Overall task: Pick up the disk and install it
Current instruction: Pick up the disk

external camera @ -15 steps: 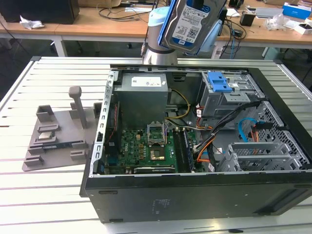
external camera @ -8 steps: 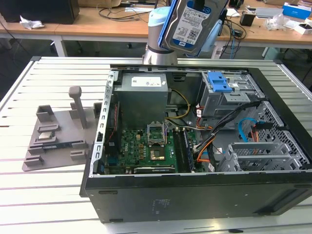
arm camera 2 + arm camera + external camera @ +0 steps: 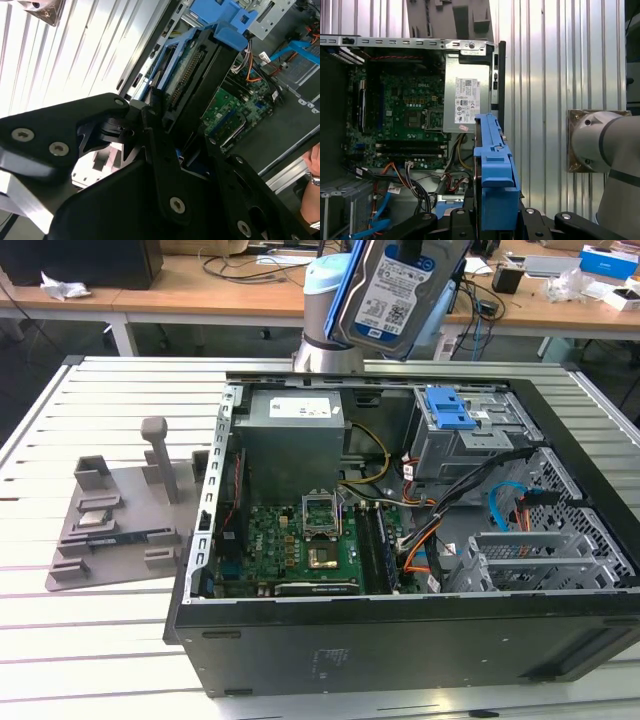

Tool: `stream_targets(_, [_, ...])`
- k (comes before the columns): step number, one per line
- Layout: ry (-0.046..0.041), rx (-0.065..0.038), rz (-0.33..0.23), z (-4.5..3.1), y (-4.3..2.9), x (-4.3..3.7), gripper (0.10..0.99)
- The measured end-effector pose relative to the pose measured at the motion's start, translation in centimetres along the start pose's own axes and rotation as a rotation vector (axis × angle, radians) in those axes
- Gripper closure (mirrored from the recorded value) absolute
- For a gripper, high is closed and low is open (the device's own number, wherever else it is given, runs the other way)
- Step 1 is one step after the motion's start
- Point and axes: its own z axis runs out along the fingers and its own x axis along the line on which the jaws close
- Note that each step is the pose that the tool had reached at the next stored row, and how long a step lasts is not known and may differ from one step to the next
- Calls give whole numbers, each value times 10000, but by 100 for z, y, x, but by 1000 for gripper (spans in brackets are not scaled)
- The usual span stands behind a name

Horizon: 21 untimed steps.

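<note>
The disk, silver with a white-and-blue label and a blue carrier along its edge, hangs tilted in the air above the far rim of the open computer case, clear of everything inside. In the first wrist view the disk stands on edge between the black fingers of the gripper, which is clamped on the carrier from both sides. Inside the case lie the grey power-supply box, the green motherboard and a drive cage topped by a blue latch plate. Outside the case, to the exterior view's left, a grey fixture plate rests on the slatted table.
</note>
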Motion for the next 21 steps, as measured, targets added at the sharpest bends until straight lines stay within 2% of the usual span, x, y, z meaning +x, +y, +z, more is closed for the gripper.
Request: stream_targets(21, [1,0,0,3,1,137,722])
